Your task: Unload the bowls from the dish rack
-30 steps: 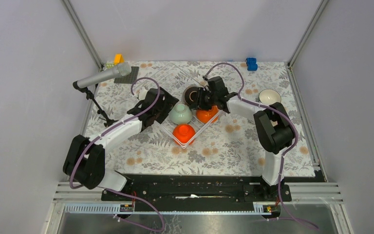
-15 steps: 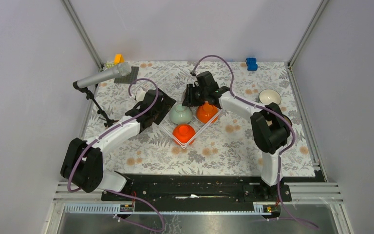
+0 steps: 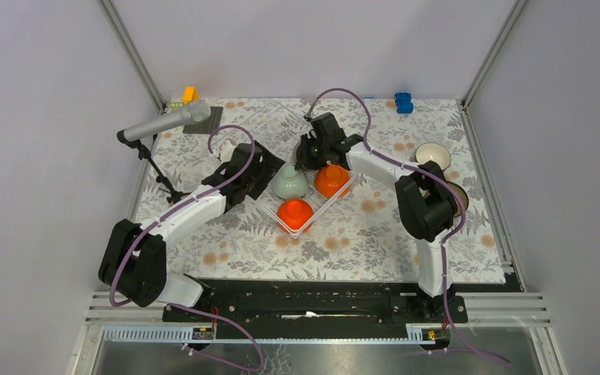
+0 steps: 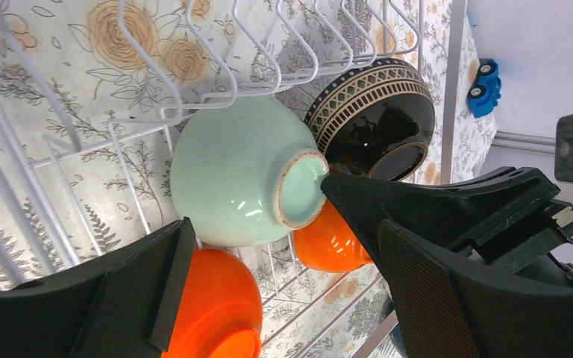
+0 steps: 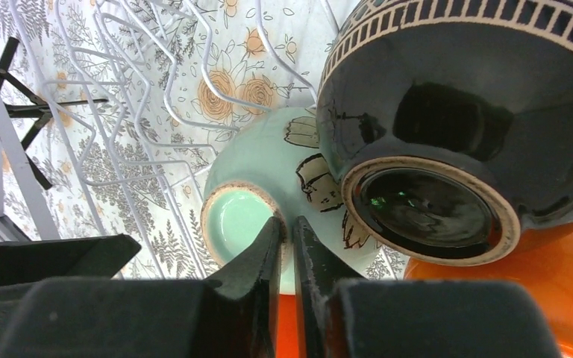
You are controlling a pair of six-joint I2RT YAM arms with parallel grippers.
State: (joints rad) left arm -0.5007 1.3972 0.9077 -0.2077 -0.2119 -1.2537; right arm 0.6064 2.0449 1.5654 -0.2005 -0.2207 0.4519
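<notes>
The white wire dish rack (image 3: 310, 221) holds a mint green bowl (image 3: 290, 183), two orange bowls (image 3: 333, 180) (image 3: 294, 212) and a dark brown patterned bowl (image 3: 304, 155), all upside down. My left gripper (image 3: 269, 176) is open, its jaws on either side of the mint bowl (image 4: 239, 179) without touching it. My right gripper (image 3: 309, 154) is shut, low over the dark brown bowl (image 5: 455, 127). Its tips (image 5: 287, 222) hold the mint bowl's foot ring (image 5: 235, 216). A white bowl (image 3: 432, 155) sits on the table at the right.
A microphone (image 3: 166, 123) on a small tripod (image 3: 162, 176) stands left of the left arm. A dark grey mat (image 3: 207, 120) and a yellow block (image 3: 190, 94) lie at the back left, a blue toy (image 3: 403, 102) at the back right. A dark round rim (image 3: 458, 195) shows behind the right arm.
My right gripper has swung left, from beside the dark brown bowl to over it, towards the mint bowl. The left gripper has barely moved.
</notes>
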